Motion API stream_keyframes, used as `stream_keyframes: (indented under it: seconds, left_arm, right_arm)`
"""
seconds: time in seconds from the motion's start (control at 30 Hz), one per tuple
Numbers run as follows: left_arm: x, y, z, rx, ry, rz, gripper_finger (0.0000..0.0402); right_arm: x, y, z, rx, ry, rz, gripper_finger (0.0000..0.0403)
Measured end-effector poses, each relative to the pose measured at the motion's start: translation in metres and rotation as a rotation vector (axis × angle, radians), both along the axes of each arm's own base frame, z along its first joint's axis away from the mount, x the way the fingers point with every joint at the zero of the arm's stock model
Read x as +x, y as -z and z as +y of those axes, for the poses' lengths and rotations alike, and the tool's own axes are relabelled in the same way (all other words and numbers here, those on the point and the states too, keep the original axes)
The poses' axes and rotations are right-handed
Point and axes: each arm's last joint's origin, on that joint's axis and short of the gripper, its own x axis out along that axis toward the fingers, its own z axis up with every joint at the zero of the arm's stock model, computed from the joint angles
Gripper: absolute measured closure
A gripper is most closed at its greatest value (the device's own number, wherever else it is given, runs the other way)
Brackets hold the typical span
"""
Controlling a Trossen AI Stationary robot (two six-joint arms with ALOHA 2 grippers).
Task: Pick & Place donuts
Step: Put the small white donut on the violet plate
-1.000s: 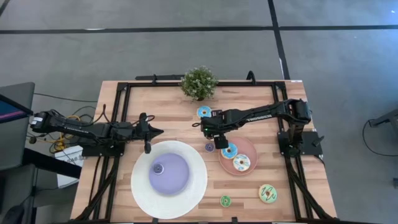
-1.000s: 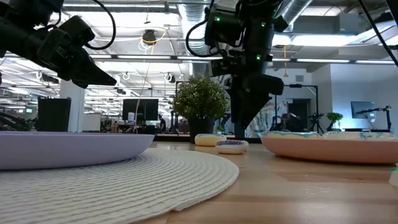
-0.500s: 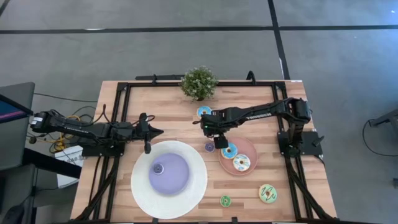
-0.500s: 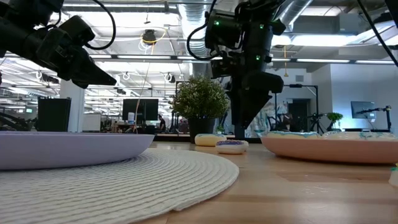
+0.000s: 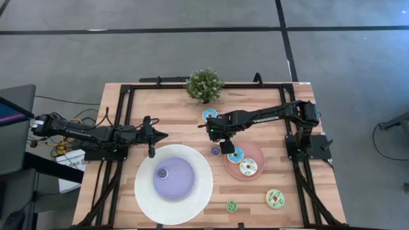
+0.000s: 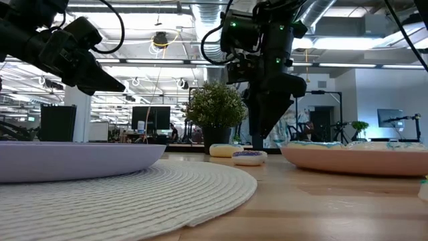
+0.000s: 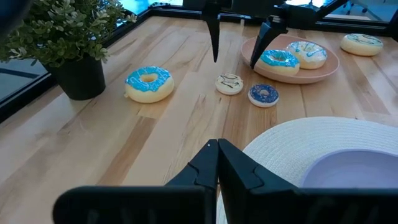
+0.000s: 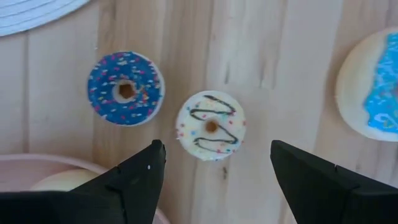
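My right gripper (image 8: 216, 148) is open and points down over a tiny white donut with dark drizzle (image 8: 211, 126), which lies flat on the wood. One finger stands on either side of it, neither touching. The left wrist view shows the same: right gripper (image 7: 234, 62) above that white donut (image 7: 229, 83). Next to it lie a tiny blue donut (image 8: 125, 88) and a bigger blue-iced donut (image 5: 209, 115). Two more donuts (image 5: 236, 154) (image 5: 248, 167) sit on the pink plate (image 5: 257, 151). My left gripper (image 5: 153, 135) is shut and waits at the table's left.
A purple plate on a large white placemat holds one tiny donut (image 5: 162, 172). Two green-iced donuts (image 5: 275, 199) (image 5: 231, 206) lie near the table's near edge. A potted plant (image 5: 204, 85) stands at the far edge. A black frame borders the table.
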Motion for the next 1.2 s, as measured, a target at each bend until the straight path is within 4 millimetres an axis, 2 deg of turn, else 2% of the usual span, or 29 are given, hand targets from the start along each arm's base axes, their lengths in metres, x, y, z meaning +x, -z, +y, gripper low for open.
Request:
stream_keyframes:
  seconds: [0.13,0.3,0.63,1.2]
  left_arm:
    - [0.000,0.000,0.000,0.000,0.000,0.000,0.0401]
    - [0.000,0.000,0.000,0.000,0.000,0.000,0.0401]
    - [0.000,0.000,0.000,0.000,0.000,-0.001,0.0401]
    - [0.000,0.000,0.000,0.004,-0.002,0.002,0.0401]
  right_arm:
    - [-0.002,0.010,-0.001,-0.018,0.000,-0.012,0.0121]
    - [-0.001,0.011,-0.002,-0.021,-0.014,-0.015,0.0121]
    - [0.008,0.039,-0.002,0.007,-0.035,0.038,0.0121]
    - [0.010,0.040,-0.003,0.001,-0.027,0.020,0.0122]
